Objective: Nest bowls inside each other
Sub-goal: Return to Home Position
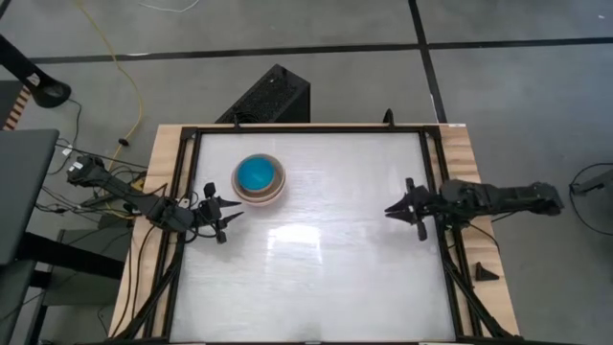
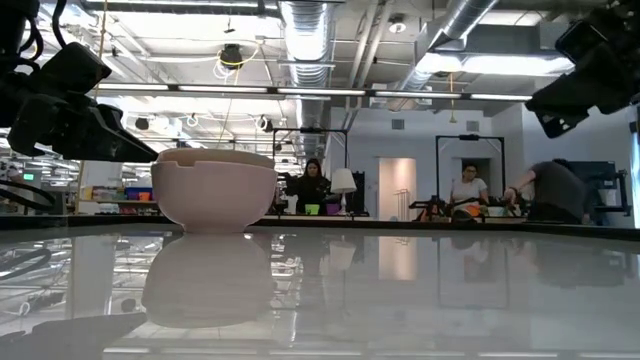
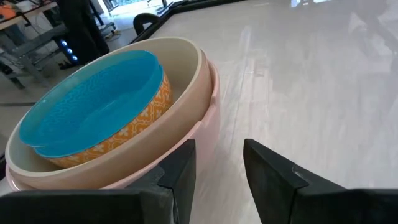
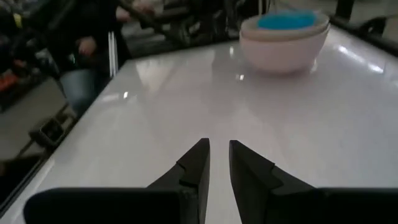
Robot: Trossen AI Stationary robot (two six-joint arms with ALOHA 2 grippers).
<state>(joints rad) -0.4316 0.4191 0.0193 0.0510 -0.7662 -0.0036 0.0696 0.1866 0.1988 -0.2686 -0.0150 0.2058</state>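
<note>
The bowls stand nested in one stack at the table's far left, the outer bowl's base on the table. A pale pink bowl is outermost, a cream one sits in it, and inside that is a bowl with a blue inside and an orange patterned wall. The stack also shows in the low view and the right wrist view. My left gripper waits open just near of the stack, touching nothing. My right gripper hangs at the table's right edge, fingers slightly apart and with nothing between them.
The white tabletop lies bare between the two grippers and toward the near edge. A black frame borders the table. A black box stands on the floor beyond the far edge. People show in the room behind.
</note>
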